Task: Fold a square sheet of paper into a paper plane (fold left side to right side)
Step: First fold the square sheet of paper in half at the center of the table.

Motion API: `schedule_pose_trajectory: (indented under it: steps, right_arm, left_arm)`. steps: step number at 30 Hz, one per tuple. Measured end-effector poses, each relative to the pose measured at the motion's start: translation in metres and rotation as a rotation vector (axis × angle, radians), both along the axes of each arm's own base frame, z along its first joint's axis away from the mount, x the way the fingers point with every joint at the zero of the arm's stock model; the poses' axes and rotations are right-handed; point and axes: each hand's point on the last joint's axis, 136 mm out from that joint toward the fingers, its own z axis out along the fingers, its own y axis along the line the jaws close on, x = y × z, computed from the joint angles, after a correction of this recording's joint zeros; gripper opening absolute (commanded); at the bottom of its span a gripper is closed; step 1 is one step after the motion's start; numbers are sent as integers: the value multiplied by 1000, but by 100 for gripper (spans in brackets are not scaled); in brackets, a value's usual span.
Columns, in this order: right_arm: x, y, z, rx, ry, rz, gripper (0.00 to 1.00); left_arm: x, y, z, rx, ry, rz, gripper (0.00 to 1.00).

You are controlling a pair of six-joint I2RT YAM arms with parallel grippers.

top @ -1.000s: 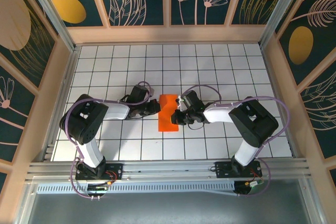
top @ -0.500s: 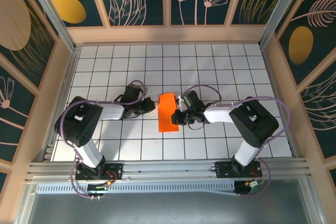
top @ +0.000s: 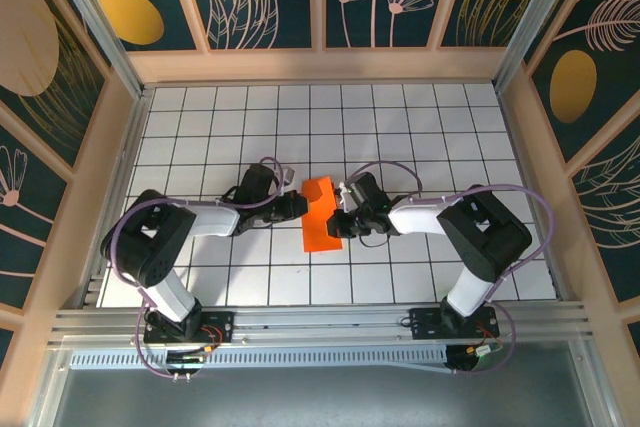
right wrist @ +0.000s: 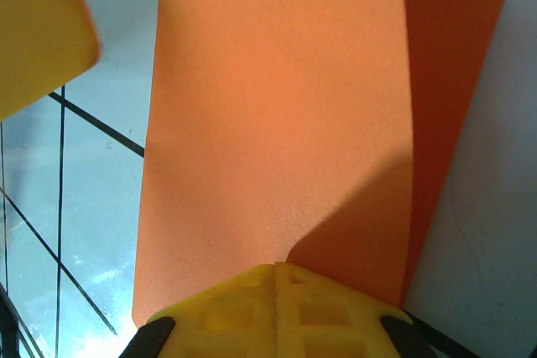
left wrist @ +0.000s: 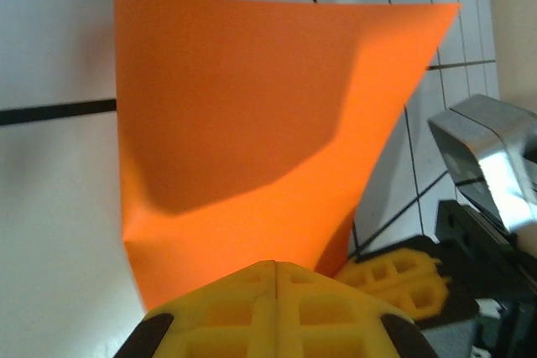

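Paper sheet, bright orange, partly folded, lying mid-way on grid table; left gripper beside its left edge, right gripper clamping its right edge, both jaws closed tight.

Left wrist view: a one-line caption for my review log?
Shut left gripper against the near edge of the buckled orange paper on the gridded table.

Bright, even light is seen; the square sheet of paper is partly shadowed; glare is caught at 7 o'clock in the right wrist view
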Motion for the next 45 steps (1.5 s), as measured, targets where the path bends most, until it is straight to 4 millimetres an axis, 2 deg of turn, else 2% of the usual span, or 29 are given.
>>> schedule_pose_trajectory:
  steps: [8, 27, 45]
  right_arm:
    - [0, 0, 0, -6, 2, -2, 0]
    - [1, -2, -1, -11, -2, 3, 0]
    - [3, -9, -1, -10, -10, -10, 0]
  left_arm:
    - [17, -2, -18, 46, 8, 28, 0]
    - [35, 10, -27, 105, -6, 98, 0]
    - [100, 24, -27, 142, -36, 170, 0]
